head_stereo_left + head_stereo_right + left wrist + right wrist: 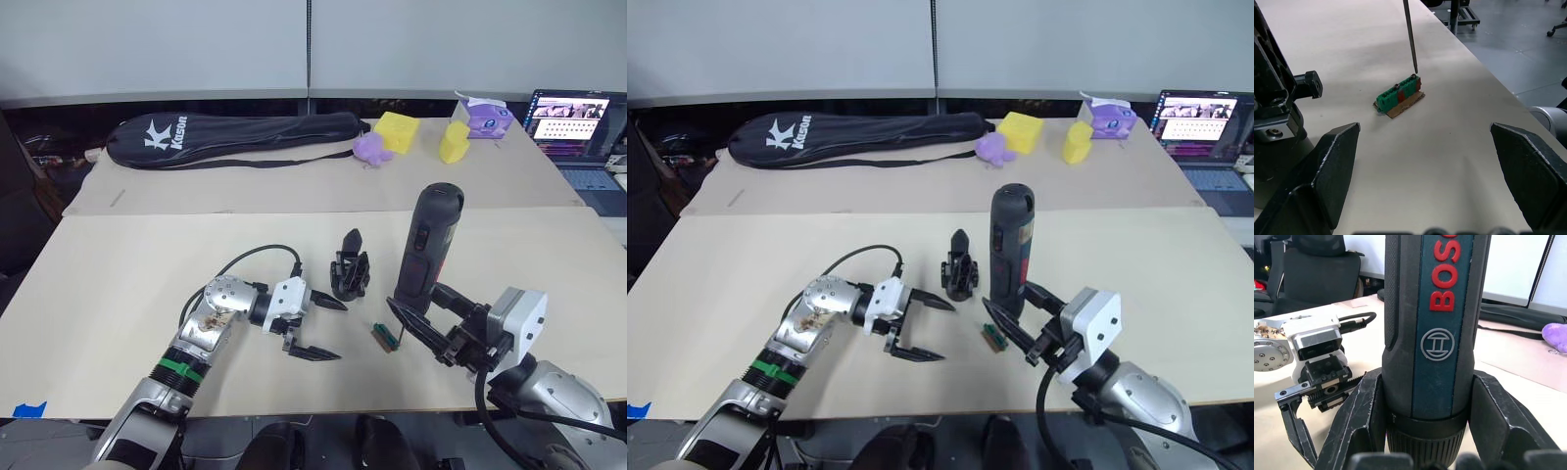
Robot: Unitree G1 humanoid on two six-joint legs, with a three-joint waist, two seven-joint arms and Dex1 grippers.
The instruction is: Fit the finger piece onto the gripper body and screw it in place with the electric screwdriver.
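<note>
Gripper body stands upright near the middle of the front table, well back from its front edge, with one pointed finger sticking up. I cannot pick out a loose finger piece anywhere, so whether it is already fitted is hard to say; no screwing looks done yet.

The electric screwdriver is held upright by the right gripper, whose fingers are closed around its lower barrel. Its thin bit points down onto a small green block lying just right of the gripper body, nearer the front edge.

The left gripper lies low over the table, forearm reaching in from the front left corner, fingers spread wide and holding nothing, pointing toward the green block.
</note>
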